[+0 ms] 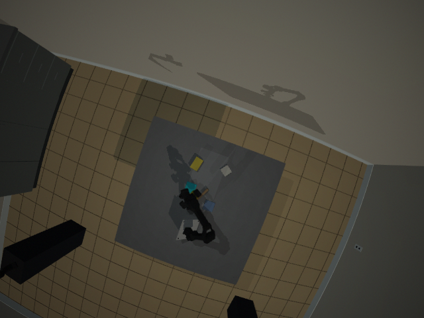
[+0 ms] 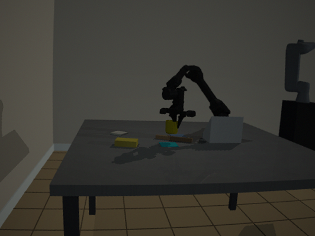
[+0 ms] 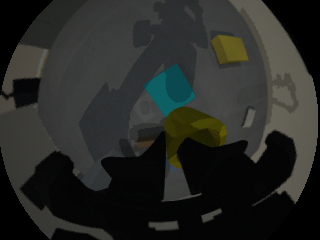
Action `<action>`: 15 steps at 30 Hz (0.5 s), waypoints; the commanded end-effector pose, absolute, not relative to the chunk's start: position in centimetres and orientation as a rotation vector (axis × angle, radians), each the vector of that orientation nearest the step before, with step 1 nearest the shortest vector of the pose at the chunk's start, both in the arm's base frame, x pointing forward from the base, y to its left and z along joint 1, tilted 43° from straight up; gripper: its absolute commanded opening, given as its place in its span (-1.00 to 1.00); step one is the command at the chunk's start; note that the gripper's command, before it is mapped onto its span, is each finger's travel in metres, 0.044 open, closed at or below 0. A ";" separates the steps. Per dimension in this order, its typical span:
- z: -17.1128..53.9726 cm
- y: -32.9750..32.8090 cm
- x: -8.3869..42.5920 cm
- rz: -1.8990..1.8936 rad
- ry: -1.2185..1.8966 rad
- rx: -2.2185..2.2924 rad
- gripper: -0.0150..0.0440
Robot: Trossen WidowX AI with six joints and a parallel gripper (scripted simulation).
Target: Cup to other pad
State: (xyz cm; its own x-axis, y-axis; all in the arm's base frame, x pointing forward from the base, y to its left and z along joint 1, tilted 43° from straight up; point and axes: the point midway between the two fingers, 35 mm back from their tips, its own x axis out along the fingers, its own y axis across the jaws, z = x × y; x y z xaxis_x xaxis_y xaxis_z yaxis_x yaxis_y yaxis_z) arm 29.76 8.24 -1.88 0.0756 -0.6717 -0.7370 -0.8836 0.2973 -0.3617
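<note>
While the cup (image 2: 171, 126) hangs clear of the desk (image 2: 166, 173) just right of centre in the exterior view, the carry looks partly done: setting down and release remain. The teal pad (image 2: 168, 144) lies just below and slightly left of it, beside a wooden bar (image 2: 174, 138). The pincer (image 2: 177, 121) is nearly closed, clamped on the cup's rim. Marbles cannot be made out.

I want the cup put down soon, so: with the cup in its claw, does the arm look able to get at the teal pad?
Probably yes. The claw is shut on the yellow cup, carried above the wooden bar; the teal pad lies just beyond, with nothing on it.
</note>
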 end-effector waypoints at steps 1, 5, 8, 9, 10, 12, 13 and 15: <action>-2.4 8.8 30.0 0.294 1.659 -1.430 -0.49; -2.8 9.4 30.3 0.295 1.659 -1.430 -0.49; -3.1 9.8 30.5 0.295 1.659 -1.430 -0.49; -3.2 9.9 30.6 0.295 1.658 -1.430 -0.49; -3.3 10.1 30.6 0.295 1.658 -1.429 -0.49; -3.6 10.4 30.8 0.295 1.658 -1.429 -0.49; -3.7 10.5 30.8 0.295 1.658 -1.429 -0.49; -3.9 10.8 30.9 0.295 1.658 -1.429 -0.49</action>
State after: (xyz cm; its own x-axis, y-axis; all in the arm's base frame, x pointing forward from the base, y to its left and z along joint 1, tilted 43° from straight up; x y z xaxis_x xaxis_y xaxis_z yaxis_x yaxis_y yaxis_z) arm 30.80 10.32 -3.49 0.0767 -0.6703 -0.7381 -0.8832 0.2979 -0.3622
